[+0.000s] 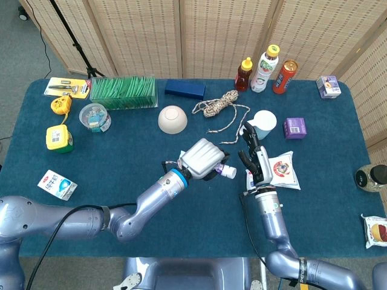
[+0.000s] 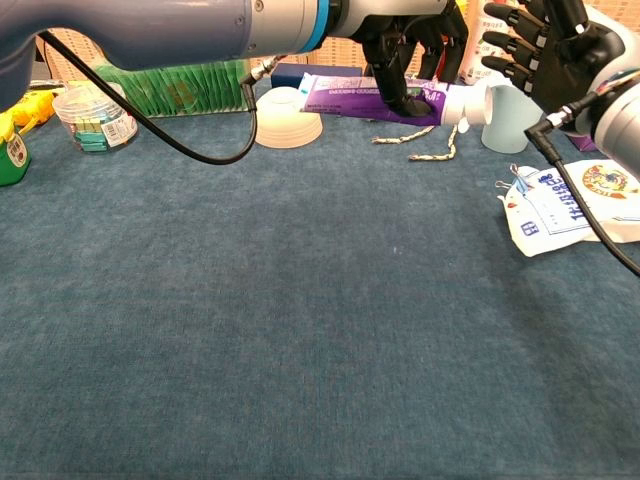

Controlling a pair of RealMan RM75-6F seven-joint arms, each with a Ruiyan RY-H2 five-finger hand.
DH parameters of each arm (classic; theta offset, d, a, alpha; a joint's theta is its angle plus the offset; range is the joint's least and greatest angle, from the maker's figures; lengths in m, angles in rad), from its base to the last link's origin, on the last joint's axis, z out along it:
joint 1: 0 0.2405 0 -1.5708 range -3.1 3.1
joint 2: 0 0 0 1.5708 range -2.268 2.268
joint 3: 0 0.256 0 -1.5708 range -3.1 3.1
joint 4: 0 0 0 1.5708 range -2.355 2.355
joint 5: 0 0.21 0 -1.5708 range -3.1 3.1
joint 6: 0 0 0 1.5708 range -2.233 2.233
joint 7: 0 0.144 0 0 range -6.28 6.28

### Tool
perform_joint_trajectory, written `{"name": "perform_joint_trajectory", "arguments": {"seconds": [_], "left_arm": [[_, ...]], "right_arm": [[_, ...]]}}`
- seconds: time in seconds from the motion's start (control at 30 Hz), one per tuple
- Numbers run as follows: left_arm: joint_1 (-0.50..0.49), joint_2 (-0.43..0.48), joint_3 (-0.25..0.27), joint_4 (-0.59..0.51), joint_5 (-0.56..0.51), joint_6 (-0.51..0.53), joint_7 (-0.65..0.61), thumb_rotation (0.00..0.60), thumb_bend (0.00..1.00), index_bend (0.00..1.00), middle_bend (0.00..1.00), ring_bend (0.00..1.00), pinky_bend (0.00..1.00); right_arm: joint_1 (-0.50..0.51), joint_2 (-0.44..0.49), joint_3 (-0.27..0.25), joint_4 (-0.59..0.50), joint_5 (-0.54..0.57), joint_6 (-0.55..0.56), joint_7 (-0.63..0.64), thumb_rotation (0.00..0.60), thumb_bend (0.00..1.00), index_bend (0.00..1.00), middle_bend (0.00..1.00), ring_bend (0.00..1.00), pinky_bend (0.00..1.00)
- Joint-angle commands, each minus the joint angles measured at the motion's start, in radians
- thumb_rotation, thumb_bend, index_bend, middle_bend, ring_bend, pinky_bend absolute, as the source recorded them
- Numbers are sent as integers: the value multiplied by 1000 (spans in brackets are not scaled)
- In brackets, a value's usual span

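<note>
The left hand [image 2: 405, 45] has its fingers clamped around the purple toothpaste tube [image 2: 375, 95], held level above the surface with its long axis pointing cap-first at the right hand [image 2: 545, 45], which waits just beside the cap, fingers spread and empty.

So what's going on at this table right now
The left hand holds a purple tube level above the blue table, its white cap pointing at the right hand. The right hand is open, fingers spread, close to the cap but apart from it. A white pouch lies beside it, and a cup stands just behind.
</note>
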Motion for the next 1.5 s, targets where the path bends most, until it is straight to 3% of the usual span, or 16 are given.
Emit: {"name": "perform_joint_trajectory", "arguments": {"seconds": [0.03, 0.8, 0.97, 1.07, 1.5], "left_arm": [[-12, -15, -2, 9, -21, 9, 15, 600, 476, 576, 544, 560, 563], [-43, -91, -21, 47, -97, 85, 75, 600, 475, 586, 556, 570, 563], [-45, -99, -28, 49, -104, 94, 81, 600, 475, 586, 557, 571, 563], [-46, -107, -31, 51, -107, 104, 87, 600, 476, 586, 558, 572, 563], [-58, -134, -48, 63, -139, 119, 118, 600, 475, 586, 559, 574, 563]], "right_arm": [[3, -11, 8, 3, 3, 3, -3, 209, 0, 0, 0, 0, 0], [10, -56, 39, 7, 9, 4, -14, 214, 0, 0, 0, 0, 0], [6, -56, 43, 3, 16, -6, 4, 101, 0, 0, 0, 0, 0], [1, -53, 45, -5, 20, -9, 7, 70, 0, 0, 0, 0, 0], [-12, -85, 83, -12, 48, -6, 82, 68, 0, 0, 0, 0, 0]]}}
